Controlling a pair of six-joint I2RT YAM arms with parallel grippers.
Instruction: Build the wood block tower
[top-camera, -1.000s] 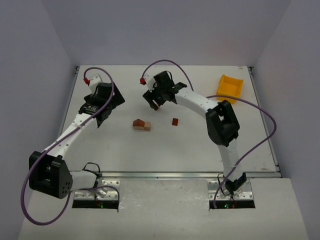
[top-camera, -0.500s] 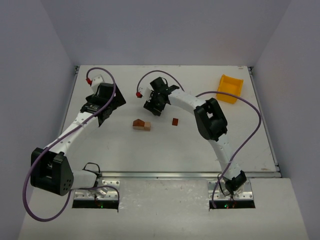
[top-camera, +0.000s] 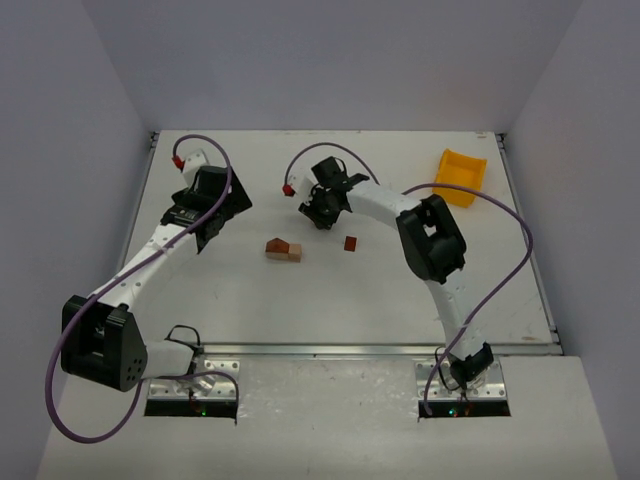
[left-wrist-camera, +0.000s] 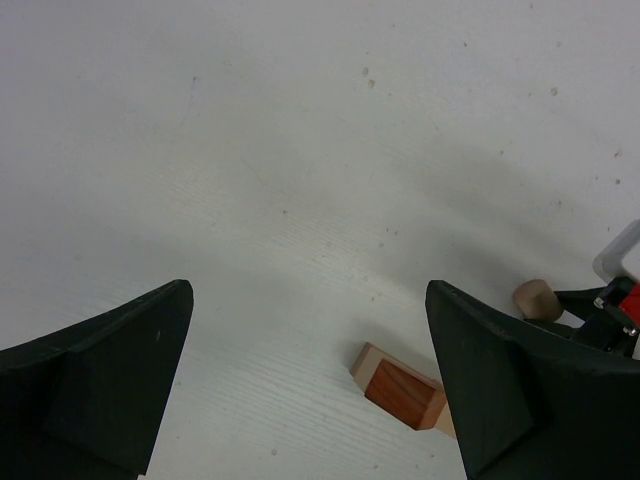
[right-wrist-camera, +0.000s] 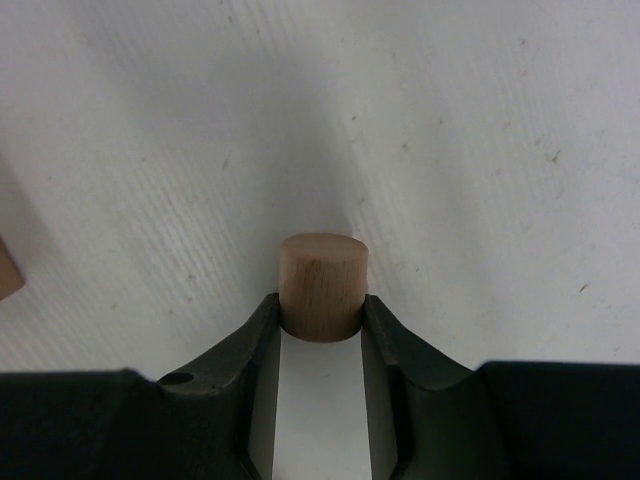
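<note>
Closing right claw: the jaws had drawn in from a wider gap and now pinched a short, pale wooden cylinder, one finger flush against each side. The cylinder stood upright, apparently with its foot on the table.
Meaning for the task: the pick looked made but the lift had not begun. The piece next had to be carried near and left to the other blocks.
Wrist, right: it had shifted a little towards the near side over the last second and was pitched down at the tabletop.
Right arm: it reached far and left from its base. The elbow bulked at right-centre, having swung left and partly back, and the forearm stretched towards the middle of the far half.
Block cluster: pale tan pieces and a reddish-brown wedge-topped one sat at the table's middle, near and left of the right claw and apart from it. It was low, hardly a tower as yet.
Reddish-brown cube: it lay alone, right of the cluster and close to the right claw's near side.
Left claw: the jaws gaped fully and held nothing, hanging over bare table left of the cluster, unmoved.
Left arm: it stretched from its near-left base up towards the far left.
Yellow bin: it sat at the far right, well apart.
</note>
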